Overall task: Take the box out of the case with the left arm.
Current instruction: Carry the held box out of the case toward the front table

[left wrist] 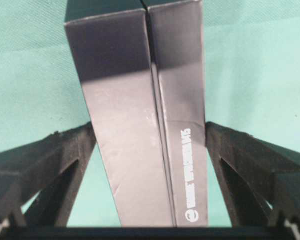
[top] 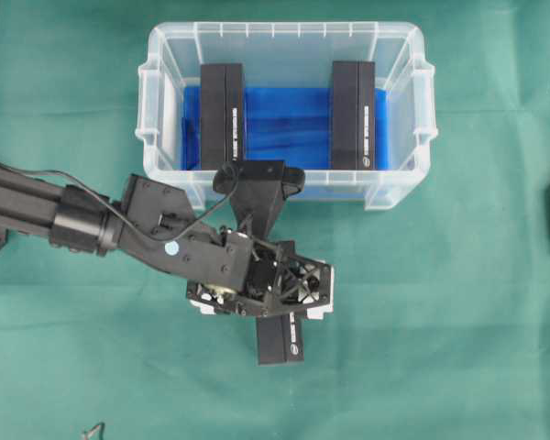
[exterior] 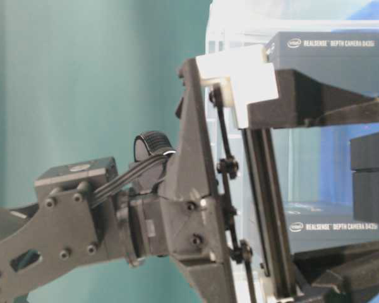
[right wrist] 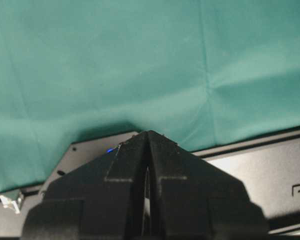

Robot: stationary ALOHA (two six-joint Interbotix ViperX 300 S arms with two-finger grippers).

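A green cloth covers the counter (top: 458, 321). At its far side stands the case (top: 399, 188), a clear plastic tub with a blue cloth on its bottom and two black camera boxes (top: 223, 115) standing on edge inside, one left and one right, well apart.

The left arm (top: 37, 209) reaches in from the left, in front of the case. Its gripper (top: 273, 291) hangs over a third black box (top: 280, 341), which lies on the green cloth outside the case, just in front of it. In the wrist view the box (left wrist: 150, 125) sits between the fingers (left wrist: 240, 150), whose jaws stand spread beside its sides, not clamping it.

The right gripper (right wrist: 147, 200) has its jaws pressed together, holding nothing.
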